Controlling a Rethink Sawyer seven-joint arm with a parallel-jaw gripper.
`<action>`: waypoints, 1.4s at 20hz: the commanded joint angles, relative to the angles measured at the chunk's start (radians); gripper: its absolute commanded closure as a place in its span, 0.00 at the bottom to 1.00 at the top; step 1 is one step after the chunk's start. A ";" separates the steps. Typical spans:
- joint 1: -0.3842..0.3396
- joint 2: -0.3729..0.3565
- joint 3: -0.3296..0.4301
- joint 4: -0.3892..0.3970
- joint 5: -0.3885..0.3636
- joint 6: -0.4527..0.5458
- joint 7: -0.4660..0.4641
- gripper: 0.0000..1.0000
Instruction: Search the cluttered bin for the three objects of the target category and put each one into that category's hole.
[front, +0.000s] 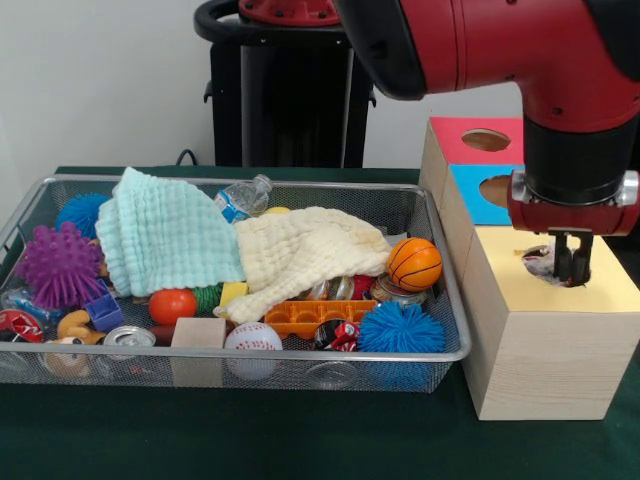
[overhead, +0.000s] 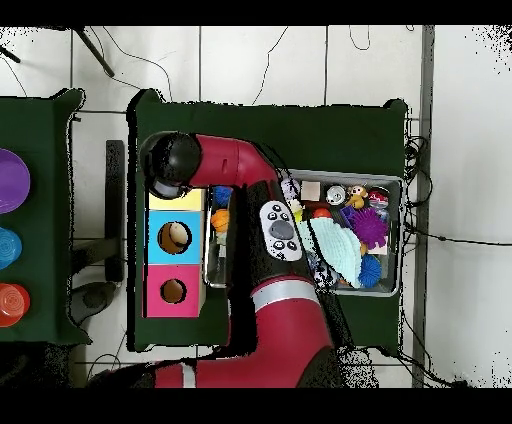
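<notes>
My gripper (front: 571, 262) hangs just above the yellow top (front: 560, 300) of the wooden box, at its hole. It looks shut on a small red, white and dark object (front: 537, 262) that sticks out to the left of the fingertips, over the hole. The box also has a blue section (front: 470, 190) and a pink section (front: 455, 145), each with a round hole. In the overhead view the arm's wrist (overhead: 170, 163) hides the gripper, above the yellow section (overhead: 176, 198).
The wire bin (front: 445, 290) left of the box holds a teal cloth (front: 165, 235), a cream cloth (front: 305, 250), a basketball (front: 413, 263), a blue spiky ball (front: 400, 328), a purple spiky ball (front: 58, 265), a baseball (front: 252, 337), cans and blocks.
</notes>
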 joint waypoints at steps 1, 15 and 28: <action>-0.008 0.023 0.061 0.114 -0.040 -0.057 -0.013 1.00; 0.047 -0.092 0.081 0.194 0.037 0.015 0.072 1.00; -0.037 -0.139 0.109 0.203 0.040 0.113 -0.025 1.00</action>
